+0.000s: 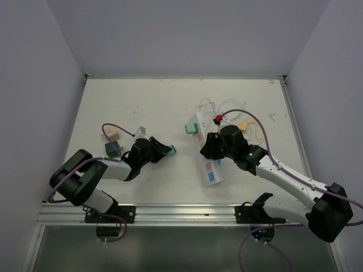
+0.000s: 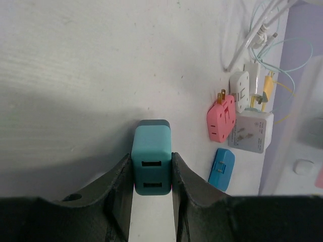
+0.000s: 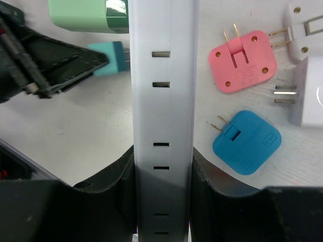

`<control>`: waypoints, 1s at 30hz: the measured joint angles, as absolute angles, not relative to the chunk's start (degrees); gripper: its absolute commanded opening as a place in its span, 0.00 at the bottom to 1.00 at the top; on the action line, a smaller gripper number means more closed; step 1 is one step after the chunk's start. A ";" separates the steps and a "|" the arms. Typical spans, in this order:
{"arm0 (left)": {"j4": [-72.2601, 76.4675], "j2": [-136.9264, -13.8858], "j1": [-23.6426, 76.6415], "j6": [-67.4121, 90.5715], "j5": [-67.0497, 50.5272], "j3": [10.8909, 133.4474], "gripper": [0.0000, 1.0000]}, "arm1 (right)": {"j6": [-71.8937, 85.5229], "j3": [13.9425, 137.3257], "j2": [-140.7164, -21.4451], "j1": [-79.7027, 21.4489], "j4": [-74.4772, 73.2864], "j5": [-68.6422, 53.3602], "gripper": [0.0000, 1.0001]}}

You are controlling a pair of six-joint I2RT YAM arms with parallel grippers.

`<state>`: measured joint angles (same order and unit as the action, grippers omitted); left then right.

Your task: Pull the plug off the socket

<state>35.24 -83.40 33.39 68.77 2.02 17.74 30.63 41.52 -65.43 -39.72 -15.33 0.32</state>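
Two arms are bolted to a metal rail at the near edge of the matte white, lightly scuffed surface (image 1: 113, 102). The left arm (image 1: 85, 175) is folded tight by the near left corner, its forearm low and reaching rightward. The right arm (image 1: 289, 181) stretches in a long diagonal from the near right corner toward the middle, wrist tipped down.

The left hand (image 2: 151, 159) is closed on the plug (image 2: 151, 146), with one black finger pressed to each side. The plug is a smooth teal plastic block with rounded corners, two rectangular ports on the face toward the wrist camera and a dark far end. From above it sits left of the surface's middle, apart from the socket (image 3: 162, 111).

The right hand (image 3: 162, 157) is clamped across that socket, a single long white hard-plastic bar running near to far just right of the middle. Pink, teal and blue faces show on it from above. The wrist camera shows a plain white face with six narrow slots in three pairs. The bar is lifted off the surface.

One glossy green adapter (image 3: 88, 15) butts against the socket's left side toward its far end. Right of the socket lie four loose adapters. One pink adapter (image 3: 243, 60) and one blue adapter (image 3: 246, 142) are flat rounded squares with two metal prongs each, and there are two white adapters (image 3: 308, 98). Toward the left edge sit one pale pink cube (image 1: 112, 133) and one dark green cube (image 1: 112, 149). Thin white and yellow cords (image 1: 207, 105) loop beyond the socket's far end.
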 measured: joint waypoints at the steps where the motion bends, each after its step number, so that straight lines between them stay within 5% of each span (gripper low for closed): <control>1: 35.86 -85.27 33.04 68.36 1.28 19.11 0.01 | 30.37 41.52 -63.57 -39.70 -15.49 0.32 0.00; 9: 41.78 -100.16 31.90 67.83 -5.26 30.48 0.24 | 28.75 41.52 -56.14 -39.68 -16.91 0.47 0.00; 16: 44.62 -105.32 31.88 68.10 -8.69 34.61 0.69 | 28.23 41.52 -55.96 -39.68 -18.57 0.47 0.00; 22: 45.71 -103.35 31.90 67.79 -8.97 33.78 0.95 | 27.79 41.52 -55.96 -39.68 -19.03 0.47 0.00; 30: 40.34 -93.65 31.88 67.64 -7.18 28.84 1.00 | 26.96 41.52 -57.10 -39.68 -19.70 0.45 0.00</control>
